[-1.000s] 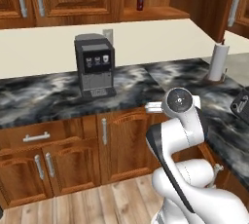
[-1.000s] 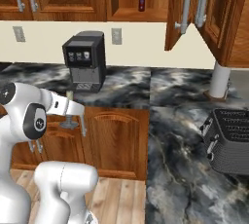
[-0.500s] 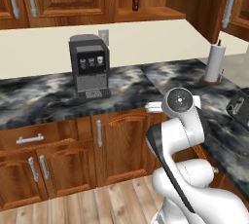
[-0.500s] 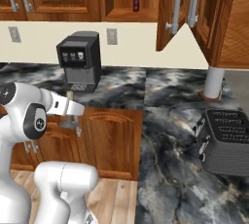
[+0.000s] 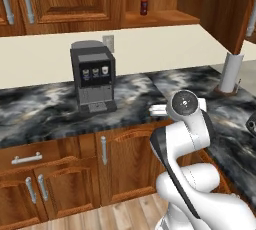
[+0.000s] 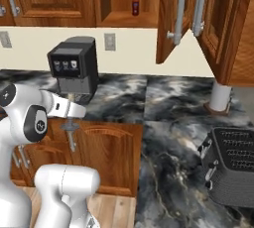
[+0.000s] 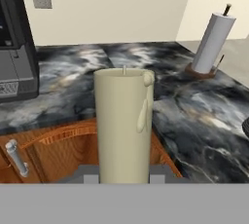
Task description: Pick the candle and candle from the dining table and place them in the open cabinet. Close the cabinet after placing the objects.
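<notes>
The end effector [image 7: 124, 179] grips an upright cream candle [image 7: 124, 125], long axis vertical. The open cabinet [image 6: 131, 21] lies toward twelve o'clock, high above the marbled tabletop [image 7: 194, 106].

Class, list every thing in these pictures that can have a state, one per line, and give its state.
candle: upright, held between the gripper's fingers, off the counter.
gripper: shut on the candle.
cabinet: open, its door swung outward.
small bottle: standing upright on the open cabinet's shelf.
paper towel roll: upright on its stand.
lower cupboard doors: closed.
drawer: closed.
</notes>
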{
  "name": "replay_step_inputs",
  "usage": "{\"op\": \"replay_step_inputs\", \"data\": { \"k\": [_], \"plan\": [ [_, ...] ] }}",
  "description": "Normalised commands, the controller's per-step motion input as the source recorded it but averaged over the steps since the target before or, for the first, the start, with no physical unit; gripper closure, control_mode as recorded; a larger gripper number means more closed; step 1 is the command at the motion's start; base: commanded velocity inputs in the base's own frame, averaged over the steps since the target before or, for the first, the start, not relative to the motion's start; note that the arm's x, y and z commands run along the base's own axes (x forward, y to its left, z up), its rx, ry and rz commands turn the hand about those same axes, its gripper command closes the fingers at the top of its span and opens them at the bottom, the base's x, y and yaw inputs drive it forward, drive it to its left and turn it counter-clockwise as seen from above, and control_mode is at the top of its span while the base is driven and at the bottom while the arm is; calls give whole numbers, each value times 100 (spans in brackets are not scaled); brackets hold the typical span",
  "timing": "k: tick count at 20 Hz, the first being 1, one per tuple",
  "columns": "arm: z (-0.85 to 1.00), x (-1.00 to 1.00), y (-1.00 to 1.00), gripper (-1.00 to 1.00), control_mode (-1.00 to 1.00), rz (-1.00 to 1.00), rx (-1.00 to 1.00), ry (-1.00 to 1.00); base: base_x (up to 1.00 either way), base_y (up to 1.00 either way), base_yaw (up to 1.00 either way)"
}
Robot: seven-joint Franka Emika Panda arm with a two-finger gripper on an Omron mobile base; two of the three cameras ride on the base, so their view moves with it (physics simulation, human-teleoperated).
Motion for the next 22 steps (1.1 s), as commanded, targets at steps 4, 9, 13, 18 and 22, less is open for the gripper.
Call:
{"op": "replay_step_inputs", "data": {
  "k": [4, 9, 13, 18, 22],
  "plan": [
    [0, 0, 0, 100, 100, 0, 0, 0, 42, -30, 0],
    [0, 0, 0, 100, 100, 0, 0, 0, 40, -31, 0],
    [0, 0, 0, 100, 100, 0, 0, 0, 44, -30, 0],
    [0, 0, 0, 100, 100, 0, 0, 0, 49, -20, 0],
    [0, 0, 0, 100, 100, 0, 0, 0, 45, -8, 0]
  ]
}}
